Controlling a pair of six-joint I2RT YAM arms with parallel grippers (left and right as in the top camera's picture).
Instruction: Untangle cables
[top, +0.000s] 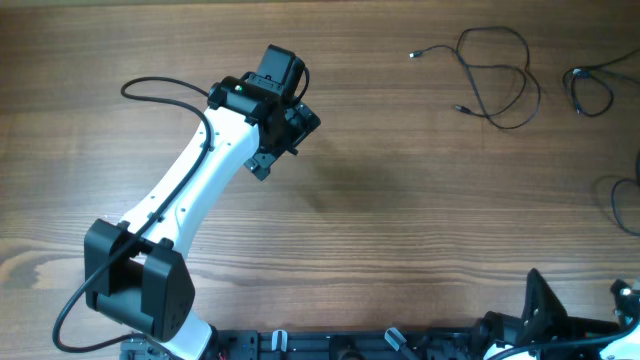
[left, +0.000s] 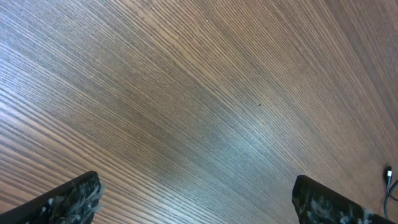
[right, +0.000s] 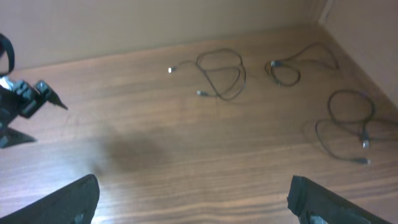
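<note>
Three thin black plug-ended cords, lying apart on one brown wood-grain table (top: 400, 220): first cord (top: 495, 68) near the far edge, second cord (top: 577, 92) at the far right corner, third cord (top: 613, 200) at the right edge. Two robot arms: white left arm (top: 200, 170), white right arm (top: 560, 325). Two black two-finger grippers: left gripper (left: 199, 205), right gripper (right: 193, 199).

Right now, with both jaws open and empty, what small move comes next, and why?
Probably move the right gripper over toward the cable at the right edge: the three cables already lie as separate loops, none crossing another, and its open jaws hang over bare table with nothing to grasp.
</note>
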